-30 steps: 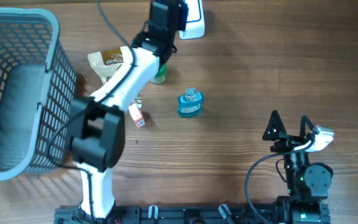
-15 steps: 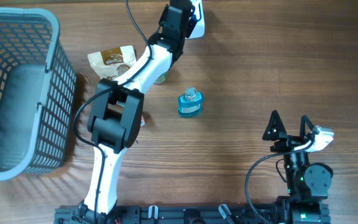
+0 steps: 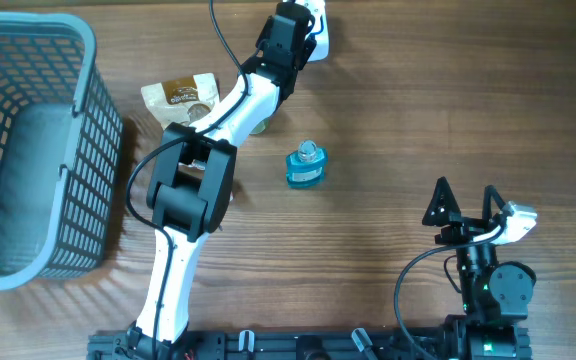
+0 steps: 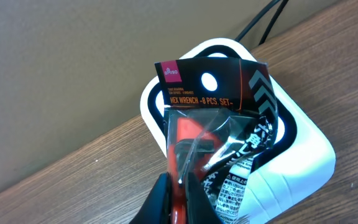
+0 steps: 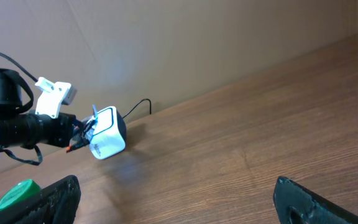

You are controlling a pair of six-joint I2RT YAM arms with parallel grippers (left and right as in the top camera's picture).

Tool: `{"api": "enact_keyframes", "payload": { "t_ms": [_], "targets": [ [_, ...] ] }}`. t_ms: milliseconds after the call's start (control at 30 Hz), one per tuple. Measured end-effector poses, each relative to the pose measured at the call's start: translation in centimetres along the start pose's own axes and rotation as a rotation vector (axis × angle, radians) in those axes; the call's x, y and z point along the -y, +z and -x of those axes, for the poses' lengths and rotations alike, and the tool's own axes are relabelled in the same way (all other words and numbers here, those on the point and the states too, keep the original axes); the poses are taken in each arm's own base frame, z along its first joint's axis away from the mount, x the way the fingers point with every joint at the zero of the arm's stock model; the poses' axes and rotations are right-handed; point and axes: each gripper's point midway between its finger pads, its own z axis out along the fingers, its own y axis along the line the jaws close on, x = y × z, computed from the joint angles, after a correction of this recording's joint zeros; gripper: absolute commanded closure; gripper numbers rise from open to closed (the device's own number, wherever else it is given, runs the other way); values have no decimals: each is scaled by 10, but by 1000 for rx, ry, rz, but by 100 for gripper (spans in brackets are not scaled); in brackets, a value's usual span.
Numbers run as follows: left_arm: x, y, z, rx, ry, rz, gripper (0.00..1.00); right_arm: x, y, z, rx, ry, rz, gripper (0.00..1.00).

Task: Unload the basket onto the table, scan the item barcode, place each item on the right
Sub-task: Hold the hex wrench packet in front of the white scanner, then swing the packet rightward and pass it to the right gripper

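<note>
The left arm was stretched right out to the far edge of the table (image 3: 448,90), and its left gripper (image 4: 178,186) had the hex wrench pack (image 4: 213,124) by the lower edge. The 2 fingers were pressed together on the clear plastic, pinching it. The wrist view gave the black card header with a round hang hole and orange lettering reading "HEX WRENCH -8 PCS. SET". The pack stood upright, leaning a little to the right, directly in front of the scanner (image 4: 297,149), a white body with a black face. Whether the pack was touching that face or just clear of it could not be told. A dark cable (image 4: 260,25) ran off behind the scanner.

From overhead, the arm covered most of the scanner, with only a white edge showing at the top. Over on the near right, well apart from all that, the right gripper (image 3: 465,195) sat with its 2 fingers spread wide and nothing between them.

The grey basket (image 3: 88,60) filled the left side. A brown pouch (image 3: 180,93) lay just beside the left arm, a green cap (image 5: 17,193) showed low in the right wrist view, and a blue bottle (image 3: 306,167) stood near mid-table.
</note>
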Motion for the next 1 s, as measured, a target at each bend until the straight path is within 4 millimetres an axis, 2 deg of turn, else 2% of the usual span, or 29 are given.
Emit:
{"api": "enact_keyframes", "payload": {
  "t_ms": [100,300,467,733,1000],
  "targets": [
    [3,-3,-4,-34,69,22,96,0,0,0,0,0,0,0],
    [26,-12,3,-67,178,7,96,0,0,0,0,0,0,0],
    [9,-20,16,-105,273,39,96,0,0,0,0,0,0,0],
    [4,-22,-8,-207,380,20,96,0,0,0,0,0,0,0],
    [-1,-20,0,-179,401,43,96,0,0,0,0,0,0,0]
  ]
}}
